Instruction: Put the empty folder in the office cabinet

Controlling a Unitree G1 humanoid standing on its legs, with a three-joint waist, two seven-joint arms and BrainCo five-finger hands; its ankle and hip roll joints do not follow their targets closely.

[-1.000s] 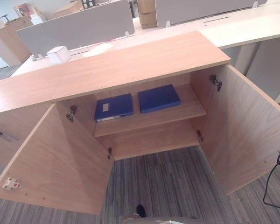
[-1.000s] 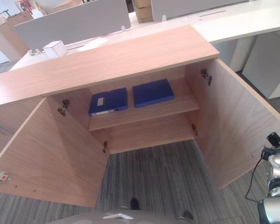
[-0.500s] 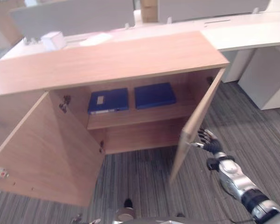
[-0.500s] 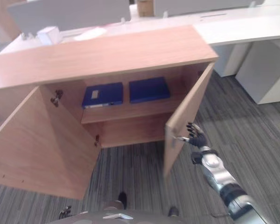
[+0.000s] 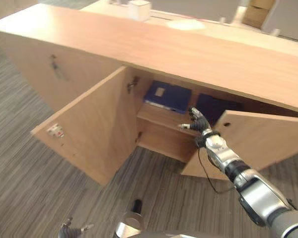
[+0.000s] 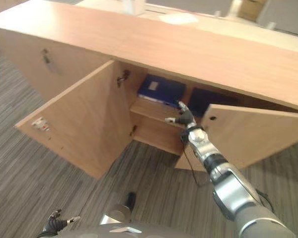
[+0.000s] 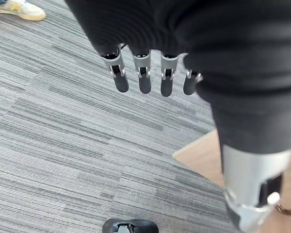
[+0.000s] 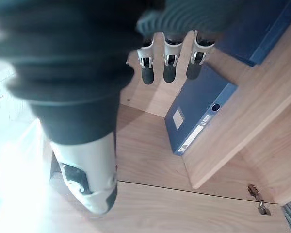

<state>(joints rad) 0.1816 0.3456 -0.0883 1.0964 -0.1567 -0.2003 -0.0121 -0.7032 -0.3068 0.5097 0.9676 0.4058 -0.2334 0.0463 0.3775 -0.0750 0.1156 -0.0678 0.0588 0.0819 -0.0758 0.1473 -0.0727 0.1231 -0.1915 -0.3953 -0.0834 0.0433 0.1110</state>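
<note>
Two blue folders lie flat on the shelf inside the wooden cabinet (image 5: 198, 54). The left blue folder (image 5: 168, 95) has a white label; the right blue folder (image 5: 216, 106) lies in shadow behind the right door (image 5: 260, 141). My right hand (image 5: 198, 122) is open, fingers spread, just before the shelf's front edge between the two folders and by the door's free edge, holding nothing. In the right wrist view its fingers (image 8: 169, 68) point at the labelled folder (image 8: 199, 114). My left hand (image 7: 144, 80) hangs open over the carpet.
The left door (image 5: 94, 129) stands wide open, reaching out over the grey striped carpet (image 5: 35, 163). A white box (image 5: 139, 9) sits on the desk behind the cabinet. A person's shoe (image 7: 17, 8) shows on the carpet in the left wrist view.
The camera has shifted a lot. The right door has swung from wide open to most of the way across the opening. My right hand has come in beside its free edge.
</note>
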